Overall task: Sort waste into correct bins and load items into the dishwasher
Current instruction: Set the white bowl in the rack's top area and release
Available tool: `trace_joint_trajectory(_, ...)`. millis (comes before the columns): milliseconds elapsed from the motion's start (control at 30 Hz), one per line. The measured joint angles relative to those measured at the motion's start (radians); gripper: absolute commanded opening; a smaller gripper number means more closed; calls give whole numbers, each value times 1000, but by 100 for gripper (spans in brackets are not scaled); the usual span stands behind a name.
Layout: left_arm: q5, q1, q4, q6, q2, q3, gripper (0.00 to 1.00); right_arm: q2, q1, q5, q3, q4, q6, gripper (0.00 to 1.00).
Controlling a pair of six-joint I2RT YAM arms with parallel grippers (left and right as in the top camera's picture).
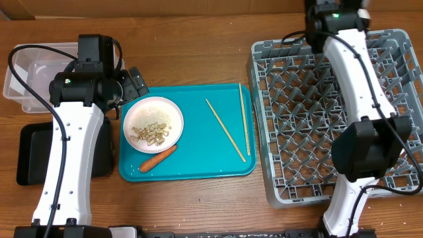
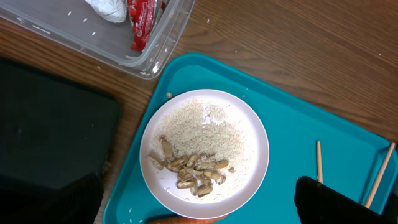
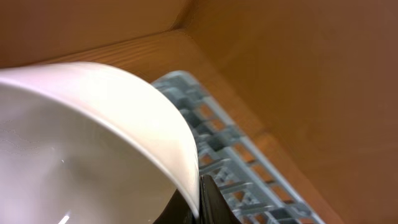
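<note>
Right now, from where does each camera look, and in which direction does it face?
Overhead: above the table, facing straight down on the teal tray, plate and dish rack; the left arm and right arm show.
Left wrist: on the left arm, facing down on the plate and clear tub; its open jaws show as dark corners below.
Right wrist: at the dish rack's far edge, facing sideways past the white bowl in its jaws.
Shared: overhead and left wrist both show plate, tray and chopsticks.
</note>
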Motion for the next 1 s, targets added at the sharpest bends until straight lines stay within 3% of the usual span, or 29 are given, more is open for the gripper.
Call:
trace_joint_trajectory(400,0,0,4,0,0,0,100,-2,-24,84,-313,64,84,4)
trace_joint_trajectory(600,0,0,5,0,0,0,100,-23,37,51,-332,49,97,6)
trace_joint_trajectory(667,0,0,5,0,0,0,100,-23,55,26,-336,35,99,18)
trace_joint_trajectory(867,0,0,5,0,0,0,100,-23,84,-169,-356,-43,94,37)
trace_joint_trajectory(933,0,0,5,0,0,0,100,-23,85,-229,-357,-65,93,54)
trace_joint_trajectory(1000,0,0,5,0,0,0,100,-23,85,-284,-357,-80,92,57)
